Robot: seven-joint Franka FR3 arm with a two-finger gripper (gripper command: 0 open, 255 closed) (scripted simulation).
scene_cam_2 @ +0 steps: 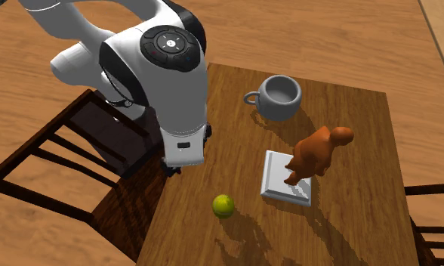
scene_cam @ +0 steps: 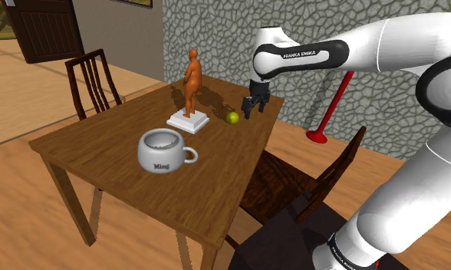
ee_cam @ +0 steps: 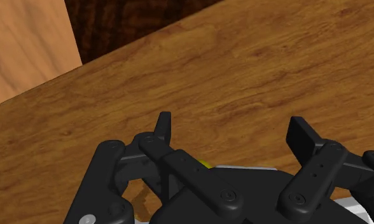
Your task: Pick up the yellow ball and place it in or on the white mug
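The yellow-green ball (scene_cam: 232, 117) lies on the wooden table (scene_cam: 101, 146) near its far edge, just beside the white base of an orange figurine. The pale grey mug (scene_cam: 166, 149), lettered on its side, stands upright nearer the middle, with its handle toward the shoulder view's right. My black gripper (scene_cam: 251, 110) hangs open a little above the table, close to the ball on the shoulder view's right. In the wrist view my gripper (ee_cam: 233, 130) has its fingers apart over bare wood, and a yellow sliver of the ball (ee_cam: 206, 163) peeks out behind the finger links. From above, the ball (scene_cam_2: 223, 205) and the mug (scene_cam_2: 279, 97) sit well apart.
The orange figurine (scene_cam: 192, 80) on its white base (scene_cam: 189, 120) stands between ball and mug. One dark chair (scene_cam: 93, 80) is at the table's far side, another (scene_cam: 316, 184) by my stand. A red floor stand (scene_cam: 327, 115) leans by the stone wall.
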